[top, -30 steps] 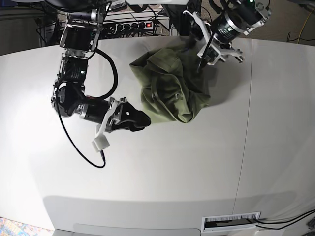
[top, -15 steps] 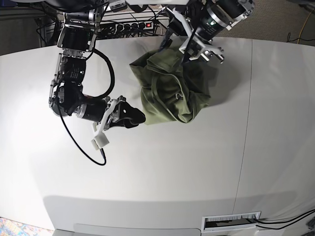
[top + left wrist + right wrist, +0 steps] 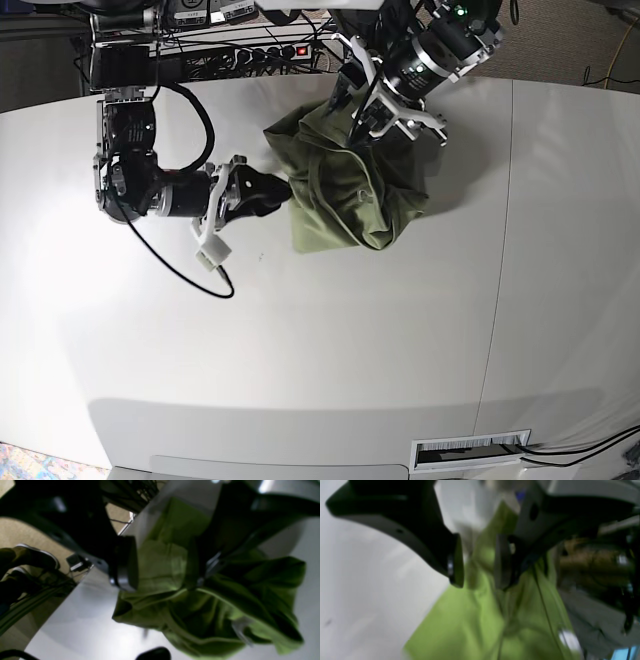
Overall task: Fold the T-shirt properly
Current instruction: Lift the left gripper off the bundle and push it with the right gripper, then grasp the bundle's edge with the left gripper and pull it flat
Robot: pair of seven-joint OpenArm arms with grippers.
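Observation:
The olive-green T-shirt lies crumpled in a heap at the back middle of the white table. My left gripper hovers open over the heap's far upper part. In the left wrist view its fingers straddle folds of the T-shirt, and a pale tag shows lower down. My right gripper is at the heap's left edge, open. The right wrist view shows green T-shirt cloth in the gap between its fingertips; contact is too blurred to judge.
A power strip and cables run behind the table's far edge. A seam crosses the tabletop on the right, and a slot sits at the near edge. A white connector dangles from the right arm's cable.
The right gripper has swung back and slightly leftward along the T-shirt's left edge. The left gripper has shifted left and lower over the heap's top. The T-shirt has not visibly moved.

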